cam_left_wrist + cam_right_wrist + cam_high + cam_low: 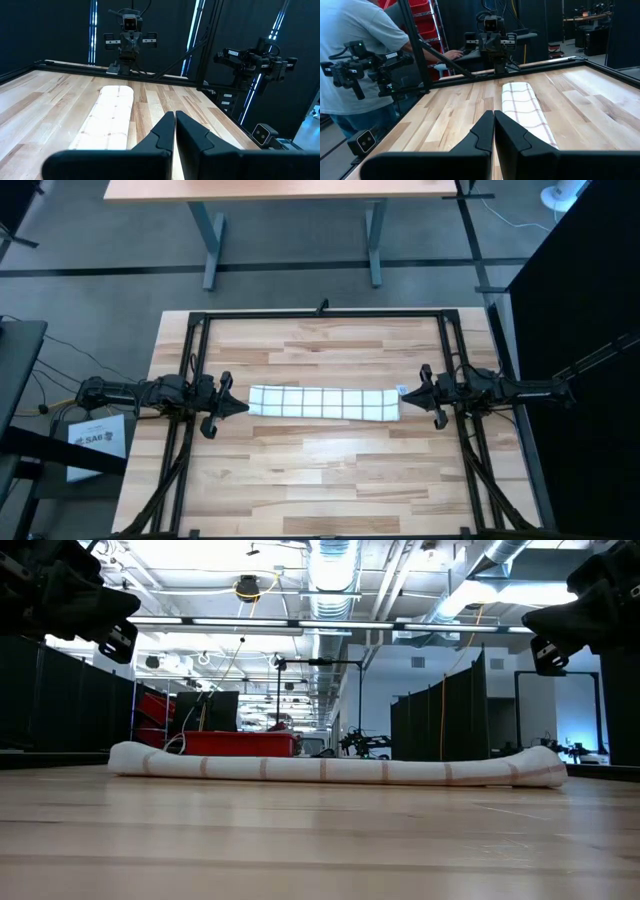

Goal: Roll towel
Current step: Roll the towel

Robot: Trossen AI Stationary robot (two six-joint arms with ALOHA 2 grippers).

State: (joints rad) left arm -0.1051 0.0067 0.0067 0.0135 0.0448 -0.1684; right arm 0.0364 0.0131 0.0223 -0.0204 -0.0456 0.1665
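Both grippers have their fingers pressed together and hold nothing. Left gripper [238, 407] hovers just off the left end of the towel [323, 402], its tips aimed at that end with a small gap between them and the cloth. In its own wrist view the two dark fingers [162, 132] meet along a thin seam, with the towel [111, 115] stretching away past them toward the far arm. Right gripper [410, 394] sits at the opposite end, tips pointing inward, close to the small white tag [402, 390] at the towel's right edge; whether it touches the tag cannot be told. Its wrist view shows the same closed seam between its fingers [483, 131], and the towel [523, 107] running away from them.

Lying across the middle of the table [320, 490], the towel forms a long, low roll or folded strip, white with a grid of thin reddish-brown lines. From the low view it reads as a slim rounded tube [330, 768] flat on the wood, both ends free, with each arm raised above the surface at the upper corners.

Beyond the table edge, a person [355, 55] in a light shirt stands in the right wrist view.
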